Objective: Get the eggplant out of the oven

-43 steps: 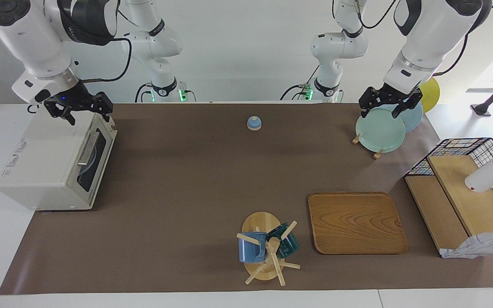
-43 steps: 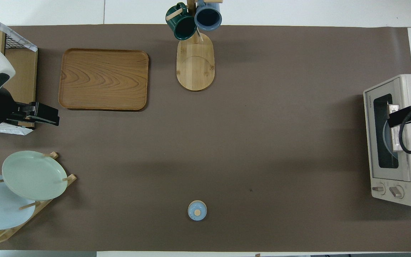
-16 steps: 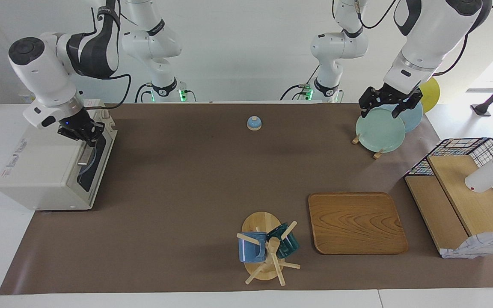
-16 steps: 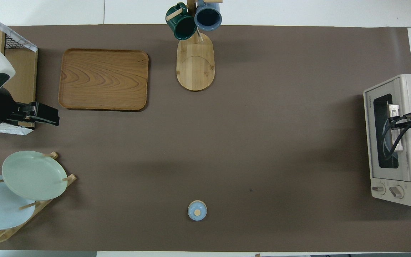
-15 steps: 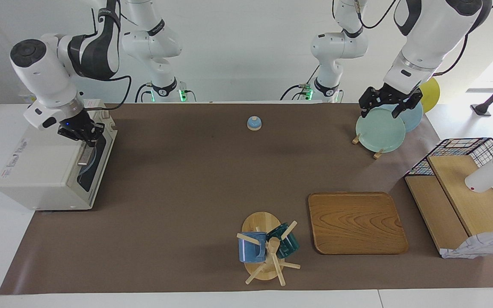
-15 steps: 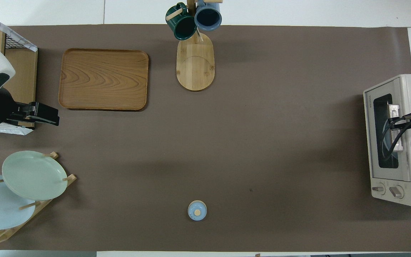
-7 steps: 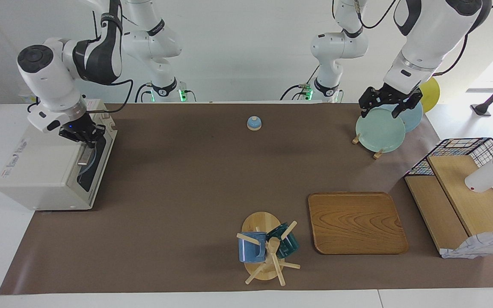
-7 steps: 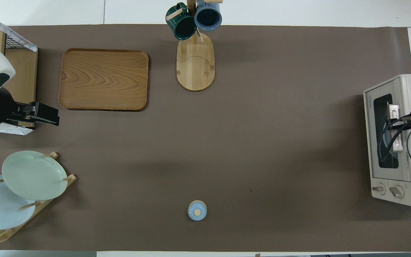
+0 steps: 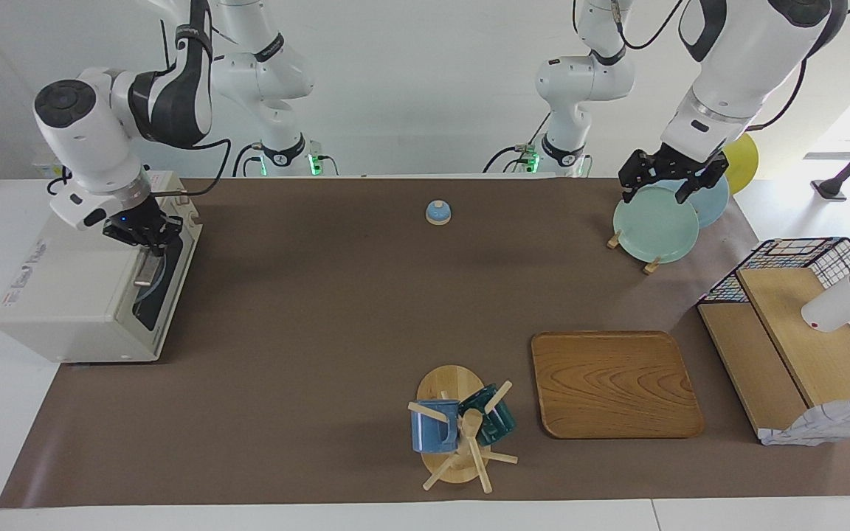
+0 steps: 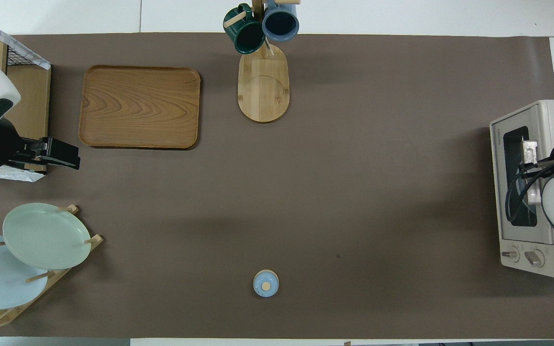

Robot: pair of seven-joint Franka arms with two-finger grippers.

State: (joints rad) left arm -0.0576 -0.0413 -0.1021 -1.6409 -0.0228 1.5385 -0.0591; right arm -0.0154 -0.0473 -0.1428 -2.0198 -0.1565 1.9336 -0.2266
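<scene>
Reaching down, the right gripper [image 9: 146, 237] sits at the metal bar handle [image 9: 146, 271] of the boxy off-white oven [image 9: 78, 284], whose dark glass door is shut; whether its fingers grip the bar cannot be told. No eggplant shows through the glass. Waiting high beside the round pale-green plate [image 9: 655, 223], the left gripper [image 9: 662, 184] has its fingers spread apart.

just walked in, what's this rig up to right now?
The right gripper is down at the door handle of the toaster oven, at the right arm's end of the table. The door looks closed, and through its glass a pale plate shows, but no eggplant is visible. The left gripper waits high beside the green plate in the wooden plate rack. Mug tree, wooden tray and small blue bell sit untouched.
</scene>
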